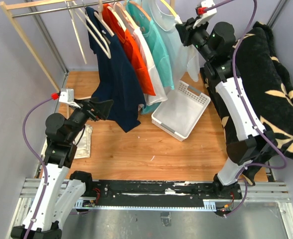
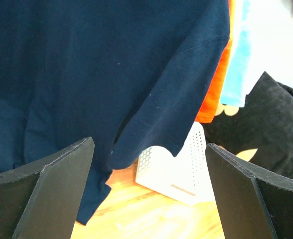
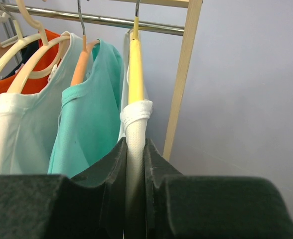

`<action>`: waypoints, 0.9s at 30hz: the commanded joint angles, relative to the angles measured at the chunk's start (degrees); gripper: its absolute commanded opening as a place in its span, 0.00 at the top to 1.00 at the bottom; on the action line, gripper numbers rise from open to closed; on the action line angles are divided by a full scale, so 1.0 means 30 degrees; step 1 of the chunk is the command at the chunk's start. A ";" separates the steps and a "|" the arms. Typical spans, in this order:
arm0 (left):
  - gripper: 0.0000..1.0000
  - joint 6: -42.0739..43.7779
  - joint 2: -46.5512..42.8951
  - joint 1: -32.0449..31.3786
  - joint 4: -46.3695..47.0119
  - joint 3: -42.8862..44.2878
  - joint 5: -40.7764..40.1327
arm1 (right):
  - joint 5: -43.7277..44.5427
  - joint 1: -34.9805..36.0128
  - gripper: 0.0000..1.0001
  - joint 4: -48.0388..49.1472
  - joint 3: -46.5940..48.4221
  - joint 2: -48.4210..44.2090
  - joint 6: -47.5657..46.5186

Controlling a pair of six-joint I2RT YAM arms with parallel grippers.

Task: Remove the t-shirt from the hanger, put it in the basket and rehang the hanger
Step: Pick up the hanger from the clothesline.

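We see a brown wooden bench (image 1: 146,149) filling the middle of the top view. A light wooden clothes rack (image 1: 27,40) with a metal rail (image 3: 111,21) runs across the upper left. A black blanket with tan leaf shapes (image 1: 271,79) is draped down the right side of the frame. The right arm (image 1: 238,109) stretches up beside it to the rail's right end. The left arm (image 1: 62,144) stands at the lower left, pointed at the hanging clothes.

Five garments hang in a row. From the left they are a navy t-shirt (image 1: 117,79), an orange shirt (image 1: 136,50), a white shirt (image 1: 156,87) and a teal shirt (image 1: 159,40). At the far right the thin white t-shirt (image 1: 184,50) hangs on a yellow hanger (image 3: 135,74). A white perforated plastic basket (image 1: 181,110) sits on the bench below them, centre right.

In the right wrist view we find the right jaws narrow. They pinch the thin white t-shirt's shoulder where it covers the hanger's arm, at bottom centre of that frame. The left jaws stand wide with nothing between them, just in front of the navy t-shirt's lower edge, which fills the upper part of the left wrist view.
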 commanded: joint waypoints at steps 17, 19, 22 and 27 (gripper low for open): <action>0.00 -0.0495 -0.0907 0.0109 0.0857 0.0411 0.2055 | 0.2679 0.0360 0.99 0.4635 -1.1668 -0.9885 -0.1431; 0.00 -0.0631 -0.0969 0.0122 0.1189 0.0323 0.2646 | 0.2772 0.0363 0.99 0.4134 -1.1624 -1.0661 -0.1667; 0.00 -0.1082 -0.1046 0.0105 0.1481 0.0215 0.3195 | 0.3007 0.0367 0.99 0.3576 -1.1464 -1.1752 -0.1906; 0.00 -0.1674 -0.1322 0.0106 0.1323 0.0298 0.3643 | 0.3505 0.0358 0.99 0.2701 -1.1448 -1.3772 -0.1957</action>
